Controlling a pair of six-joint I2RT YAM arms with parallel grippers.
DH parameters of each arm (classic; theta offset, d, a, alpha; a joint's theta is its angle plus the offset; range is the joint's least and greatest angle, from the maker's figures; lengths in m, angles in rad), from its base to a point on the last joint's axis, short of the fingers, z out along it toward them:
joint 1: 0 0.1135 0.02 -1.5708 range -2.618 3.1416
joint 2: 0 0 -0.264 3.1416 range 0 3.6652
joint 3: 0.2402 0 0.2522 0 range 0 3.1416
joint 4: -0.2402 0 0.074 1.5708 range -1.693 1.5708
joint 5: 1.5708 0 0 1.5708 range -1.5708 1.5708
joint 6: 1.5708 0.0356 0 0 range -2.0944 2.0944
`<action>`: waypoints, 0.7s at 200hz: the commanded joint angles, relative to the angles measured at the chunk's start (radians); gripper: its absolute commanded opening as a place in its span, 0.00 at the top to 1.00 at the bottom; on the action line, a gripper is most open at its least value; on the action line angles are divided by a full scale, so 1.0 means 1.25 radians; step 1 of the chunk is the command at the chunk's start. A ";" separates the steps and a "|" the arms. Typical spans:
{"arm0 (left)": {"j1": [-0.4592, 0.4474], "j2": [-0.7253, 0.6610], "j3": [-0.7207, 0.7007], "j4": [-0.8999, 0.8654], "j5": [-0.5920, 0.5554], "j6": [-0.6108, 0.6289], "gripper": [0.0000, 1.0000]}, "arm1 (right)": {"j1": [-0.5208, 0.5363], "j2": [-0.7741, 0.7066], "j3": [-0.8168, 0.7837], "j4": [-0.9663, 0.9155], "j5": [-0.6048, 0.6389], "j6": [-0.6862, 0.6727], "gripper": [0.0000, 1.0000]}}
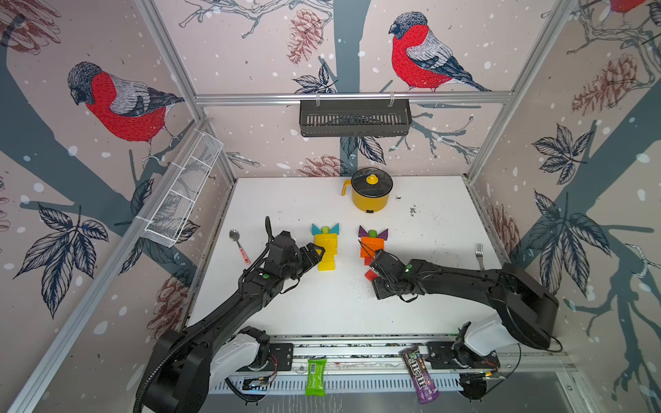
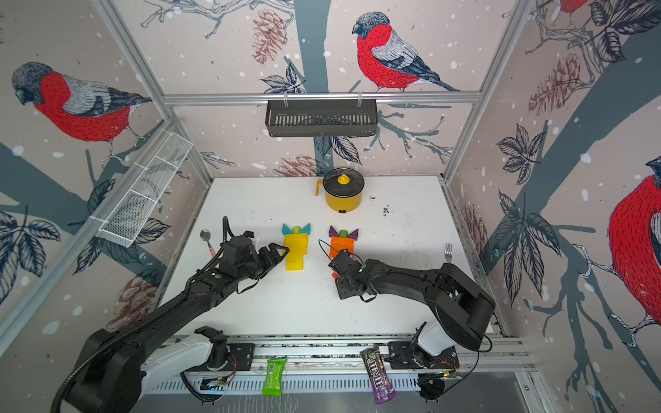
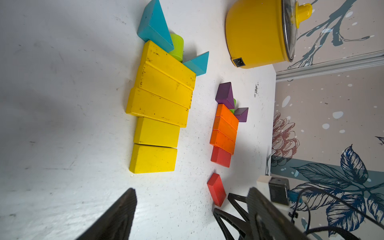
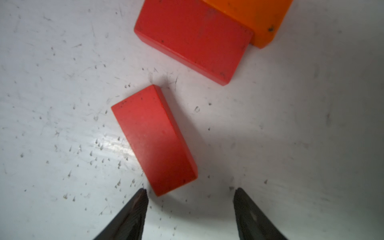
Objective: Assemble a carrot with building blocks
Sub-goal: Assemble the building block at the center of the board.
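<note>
Right wrist view: right gripper is hovering unclenched, empty, just beside loose red block lying skewed, apart from placed red block; off-centre closing is likely risking twisting it; left gripper spread, empty.

we see yellow blocks with teal triangles, orange blocks and red blocks with purple triangles, a yellow pot, bird-patterned walls.
</note>
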 commanded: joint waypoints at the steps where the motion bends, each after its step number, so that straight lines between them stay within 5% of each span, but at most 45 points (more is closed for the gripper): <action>1: 0.003 -0.005 0.005 -0.007 0.002 0.012 0.16 | -0.015 0.014 0.008 0.018 0.021 -0.002 0.32; 140: 0.014 -0.013 0.002 -0.005 0.006 0.021 0.16 | -0.051 0.063 0.053 -0.008 0.062 -0.043 0.31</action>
